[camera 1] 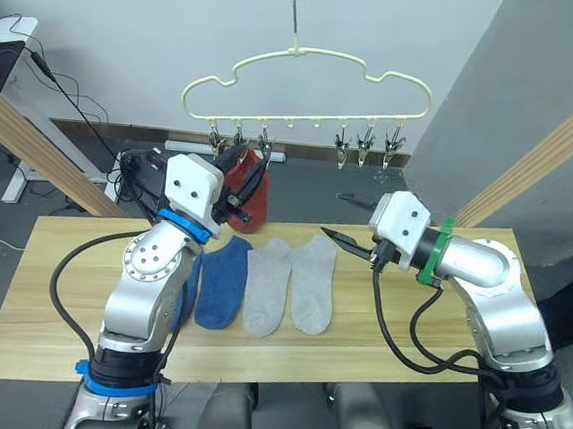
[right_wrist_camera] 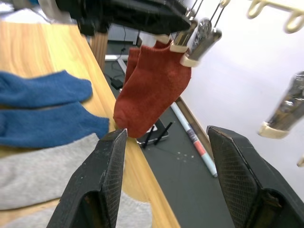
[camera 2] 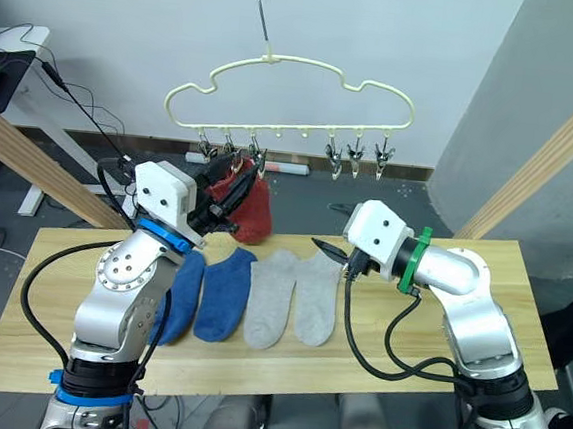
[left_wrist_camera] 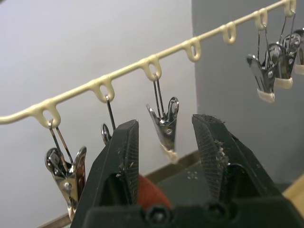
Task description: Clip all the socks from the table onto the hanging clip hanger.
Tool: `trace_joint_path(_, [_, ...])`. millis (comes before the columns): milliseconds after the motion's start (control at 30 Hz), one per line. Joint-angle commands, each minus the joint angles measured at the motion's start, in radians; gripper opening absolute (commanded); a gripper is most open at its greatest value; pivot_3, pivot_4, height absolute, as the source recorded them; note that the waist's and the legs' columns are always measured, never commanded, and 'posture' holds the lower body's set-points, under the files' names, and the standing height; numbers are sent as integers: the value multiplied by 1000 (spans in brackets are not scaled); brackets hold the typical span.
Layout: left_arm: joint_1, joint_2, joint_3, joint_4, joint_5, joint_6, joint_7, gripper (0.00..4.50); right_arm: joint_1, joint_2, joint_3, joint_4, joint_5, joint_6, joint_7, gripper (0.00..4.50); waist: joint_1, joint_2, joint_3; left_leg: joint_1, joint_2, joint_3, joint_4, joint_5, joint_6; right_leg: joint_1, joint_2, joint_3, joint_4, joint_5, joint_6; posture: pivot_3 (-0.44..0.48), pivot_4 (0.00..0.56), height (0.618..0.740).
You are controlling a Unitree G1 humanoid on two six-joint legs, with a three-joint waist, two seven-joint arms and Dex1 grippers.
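Black-fingered right tool [right_wrist_camera: 164,183] is part open, empty, w/ left tool [left_wrist_camera: 164,142] likewise, up at pale yellow cloud-outline clip hanger [camera 1: 308,81]. Rust red socks [camera 2: 250,209] hang clipped; blue [camera 1: 222,281] & grey [camera 1: 290,283] ones lie on light wooden plank surface [camera 1: 437,328]. Soft, floppy, light, I reckon: pinch at cuff.

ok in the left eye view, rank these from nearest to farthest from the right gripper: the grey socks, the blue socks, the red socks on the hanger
1. Grey socks: on the table, just left of the right gripper.
2. Red socks: hanging from the clip hanger, up by the left gripper.
3. Blue socks: on the table, past the grey pair.

Red and blue are fairly close to call.
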Motion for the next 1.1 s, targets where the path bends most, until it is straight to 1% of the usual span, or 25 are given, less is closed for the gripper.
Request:
trace_joint_path(33, [-18, -44, -19, 27, 50, -56, 51, 1975, 16, -18, -44, -76, 53, 52, -17, 2791, 0, 0, 0, 0, 0, 0, 0, 0, 0, 0, 0, 0, 0, 0, 0, -219, 333, 740])
trace_joint_path(167, [-45, -89, -29, 82, 104, -88, 106, 1975, 25, -37, -59, -96, 71, 85, -38, 2791, -1, 0, 0, 0, -1, 0, 0, 0, 1, 0, 0, 0, 1, 0, 0, -226, 335, 740])
trace_joint_path(467, [-87, -136, -30, 162, 125, -111, 126, 1975, 18, -64, -65, -108, 103, 104, -61, 2791, -4, 0, 0, 0, -1, 0, 1, 0, 1, 0, 0, 0, 1, 0, 0, -249, 337, 740])
trace_joint_path(867, [-123, -142, -39, 198, 136, -148, 108, 1975, 29, -86, -67, -119, 137, 107, -84, 2791, -12, 0, 0, 0, -1, 0, 1, 1, 1, 0, 0, 0, 1, 0, 0, -257, 340, 740])
trace_joint_path(1100, [-141, -148, -31, 207, 140, -142, 122, 1975, 29, -83, -69, -122, 166, 101, -88, 2791, -19, 0, 0, 0, -1, 0, 1, 1, 1, 0, 0, 0, 1, 0, 0, -256, 340, 740])
